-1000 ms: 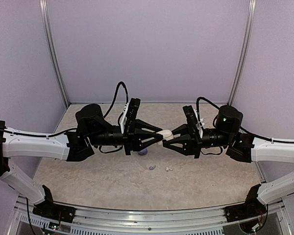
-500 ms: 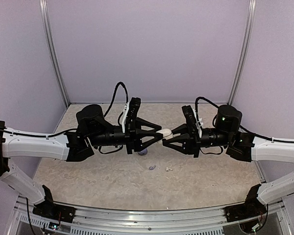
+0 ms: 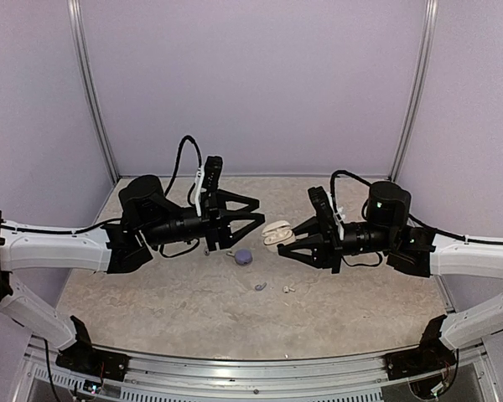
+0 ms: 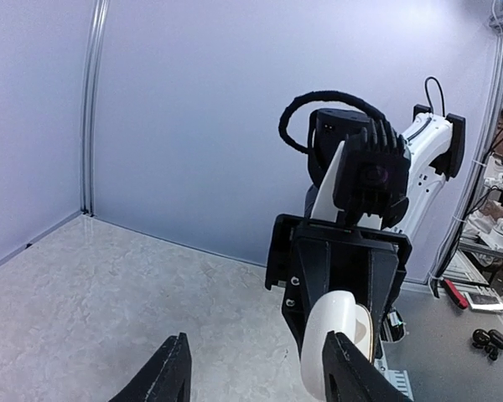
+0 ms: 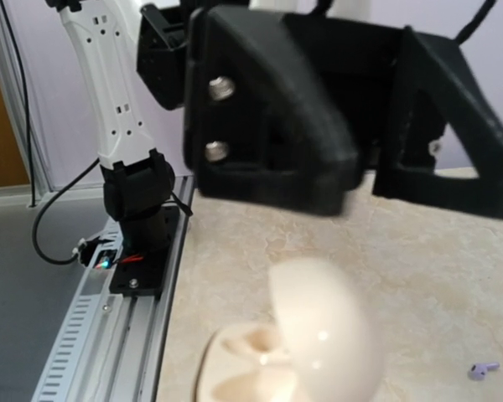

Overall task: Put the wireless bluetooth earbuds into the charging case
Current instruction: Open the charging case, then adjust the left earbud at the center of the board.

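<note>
My right gripper (image 3: 287, 240) is shut on the white charging case (image 3: 276, 232) and holds it above the table with its lid open. In the right wrist view the raised lid (image 5: 323, 327) stands over the empty base (image 5: 239, 368). My left gripper (image 3: 256, 229) is open and empty, just left of the case and apart from it. In the left wrist view the case (image 4: 339, 331) is behind its right fingertip. A purple case (image 3: 244, 256) lies on the table below. One lilac earbud (image 3: 260, 286) and one white earbud (image 3: 287, 289) lie nearer the front. The other earbuds lie beside the purple case.
Purple walls with metal posts (image 3: 95, 100) close the back and sides. A metal rail (image 3: 251, 373) runs along the near edge. The lilac earbud also shows at the right wrist view's lower right (image 5: 484, 368).
My left gripper has let go of the white case and drawn back to the left. The case lid now stands open. My right gripper alone holds the case, slightly lower.
</note>
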Robot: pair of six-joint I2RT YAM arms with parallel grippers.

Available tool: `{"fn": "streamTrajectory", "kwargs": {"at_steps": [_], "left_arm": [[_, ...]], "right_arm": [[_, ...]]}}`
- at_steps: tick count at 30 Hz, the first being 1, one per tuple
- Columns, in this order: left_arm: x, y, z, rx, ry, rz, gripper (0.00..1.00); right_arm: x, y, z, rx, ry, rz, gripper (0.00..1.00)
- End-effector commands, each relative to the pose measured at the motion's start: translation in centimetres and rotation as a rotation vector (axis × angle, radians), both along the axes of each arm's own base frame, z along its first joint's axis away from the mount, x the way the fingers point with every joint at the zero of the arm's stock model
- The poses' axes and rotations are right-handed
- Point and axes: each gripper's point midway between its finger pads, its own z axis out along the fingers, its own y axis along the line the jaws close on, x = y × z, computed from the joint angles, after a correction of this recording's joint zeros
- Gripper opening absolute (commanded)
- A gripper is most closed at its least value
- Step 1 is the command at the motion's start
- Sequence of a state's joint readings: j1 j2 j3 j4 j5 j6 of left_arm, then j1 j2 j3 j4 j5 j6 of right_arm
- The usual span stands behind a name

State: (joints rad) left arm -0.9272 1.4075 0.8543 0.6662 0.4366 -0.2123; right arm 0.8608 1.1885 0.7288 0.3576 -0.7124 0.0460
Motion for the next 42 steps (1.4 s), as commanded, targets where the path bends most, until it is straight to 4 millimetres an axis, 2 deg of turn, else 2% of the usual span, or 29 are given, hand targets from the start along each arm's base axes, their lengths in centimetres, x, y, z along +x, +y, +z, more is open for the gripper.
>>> {"fn": "streamTrajectory", "kwargs": {"at_steps": [1,4,10,21,23,25,29,32,34,38,42], "left_arm": [[-2.6,0.7,1.0,-0.014,-0.083,-0.068,0.58],[-2.9,0.1,0.4,0.029,-0.082,-0.071,0.61],[-2.1,-1.1,-0.5,0.067,-0.069,-0.061,0.59],[1.5,-1.2,-1.3,0.083,-0.012,0.062,0.46],[1.5,-1.2,-1.5,0.085,-0.019,0.055,0.46],[1.0,-1.0,-1.3,0.071,-0.032,0.040,0.52],[1.3,0.8,-1.0,0.018,-0.018,0.057,0.59],[2.5,2.4,-1.4,0.011,-0.001,0.131,0.62],[3.7,3.5,-2.3,0.025,0.023,0.198,0.63],[7.3,6.2,-5.5,0.093,0.103,0.368,0.62],[11.0,9.5,-10.3,0.182,0.244,0.571,0.59]], "right_arm": [[0.2,0.0,0.7,0.009,-0.018,-0.015,0.03],[0.1,0.1,0.5,0.004,-0.016,-0.007,0.03],[-0.2,0.3,0.5,0.006,-0.016,0.022,0.03],[-1.0,0.1,0.1,-0.004,-0.024,0.055,0.00],[-0.8,0.0,0.0,-0.005,-0.026,0.040,0.00],[-0.5,-0.1,-0.1,-0.002,-0.019,0.024,0.00],[0.6,-0.9,-0.7,0.012,0.028,-0.013,0.00],[1.8,-1.8,-1.2,0.014,0.064,-0.055,0.00],[2.5,-2.5,-1.7,0.015,0.088,-0.078,0.00],[3.7,-3.6,-2.3,0.012,0.125,-0.120,0.00],[4.5,-4.5,-2.6,0.008,0.141,-0.160,0.00]]}}
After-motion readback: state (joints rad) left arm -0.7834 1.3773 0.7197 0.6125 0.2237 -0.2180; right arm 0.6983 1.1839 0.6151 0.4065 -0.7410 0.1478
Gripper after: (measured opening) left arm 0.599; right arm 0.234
